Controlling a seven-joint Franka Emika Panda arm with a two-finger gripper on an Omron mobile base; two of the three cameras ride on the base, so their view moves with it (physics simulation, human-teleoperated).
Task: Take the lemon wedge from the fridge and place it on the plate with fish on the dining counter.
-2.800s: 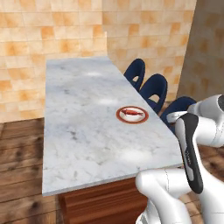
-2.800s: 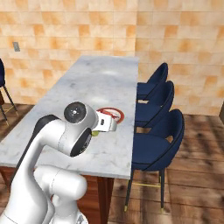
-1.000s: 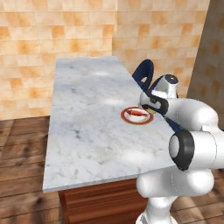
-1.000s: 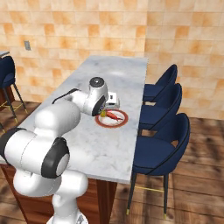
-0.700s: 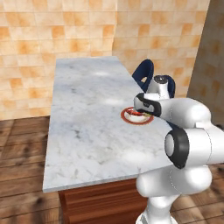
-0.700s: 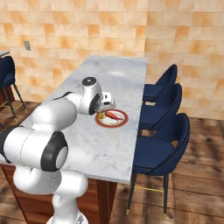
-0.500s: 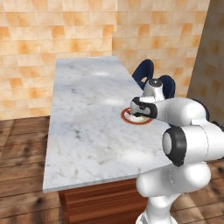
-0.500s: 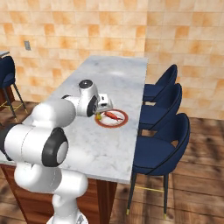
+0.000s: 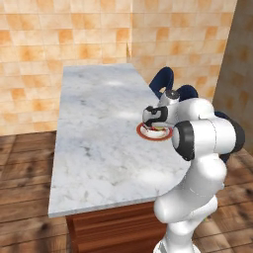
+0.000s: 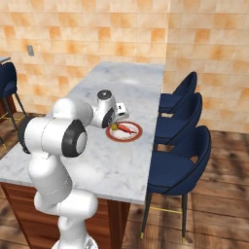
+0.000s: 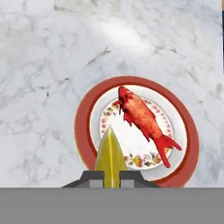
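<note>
Claw (image 11: 111, 181) clamps lemon wedge (image 11: 110, 156) above plate (image 11: 84, 127) rim, beside fish (image 11: 143, 118); counter (image 9: 99, 138) edge near.

Below my gripper (image 11: 111, 177) only the fish (image 11: 142, 118) crowds the plate (image 11: 85, 120); its near-left half is bare, the dining counter (image 9: 94, 133) open all around.

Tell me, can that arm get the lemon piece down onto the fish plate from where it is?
Probably yes. The gripper, shut on the lemon wedge, hangs just over the plate, and nothing lies between them except the fish off to one side.
</note>
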